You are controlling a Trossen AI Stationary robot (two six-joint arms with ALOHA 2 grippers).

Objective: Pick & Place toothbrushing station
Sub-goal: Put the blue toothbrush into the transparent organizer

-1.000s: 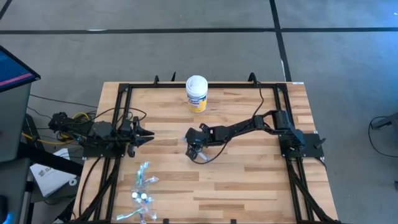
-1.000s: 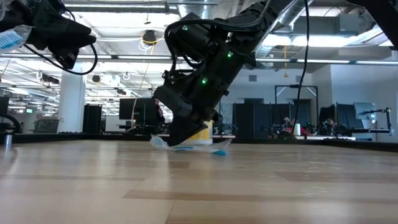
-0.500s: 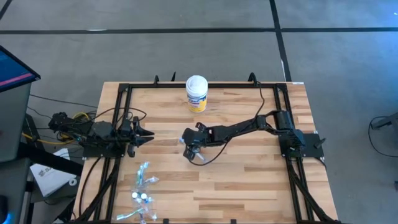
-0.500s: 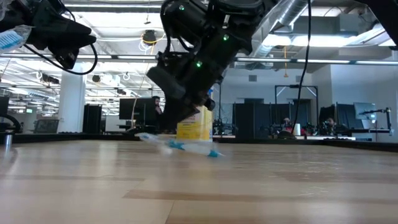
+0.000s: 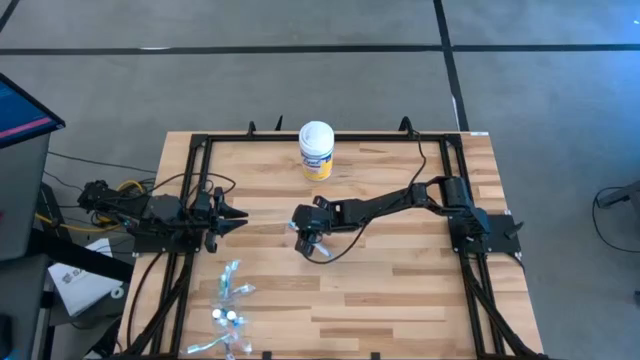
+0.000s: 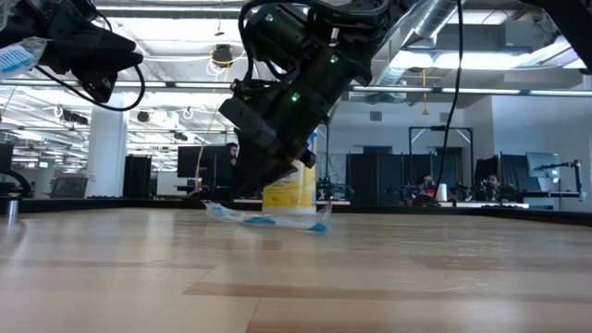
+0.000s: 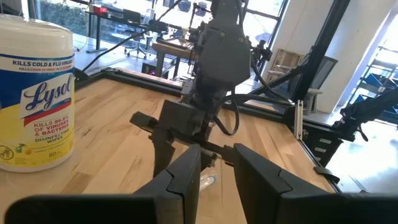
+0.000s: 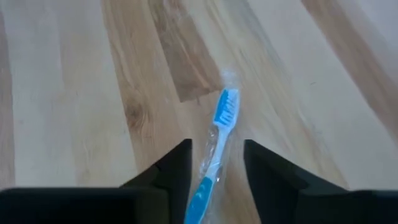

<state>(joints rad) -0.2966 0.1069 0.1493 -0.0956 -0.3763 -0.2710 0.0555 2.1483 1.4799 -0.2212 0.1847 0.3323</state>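
One blue toothbrush (image 8: 227, 107) in a clear wrapper lies flat on the wooden table near its middle; it also shows in the low view as the toothbrush (image 6: 268, 218). My right gripper (image 5: 312, 243) hangs just above it, slanting down, open. Its fingers (image 8: 180, 163) stand on either side of the handle without touching it. More wrapped toothbrushes (image 5: 230, 288) lie heaped at the table's near left. My left gripper (image 5: 238, 215) waits level at the left side, open, with nothing between its fingers (image 7: 186, 171).
A yellow-and-white wipes canister (image 5: 316, 150) stands at the far middle of the table. A black frame (image 5: 200, 140) runs along the table's edges. Bare wood lies between the canister, the toothbrush and the heap.
My right gripper has risen a little off the table top. The toothbrush, half hidden beneath it a second ago and tilted half a second ago, now lies at full length flat on the wood.
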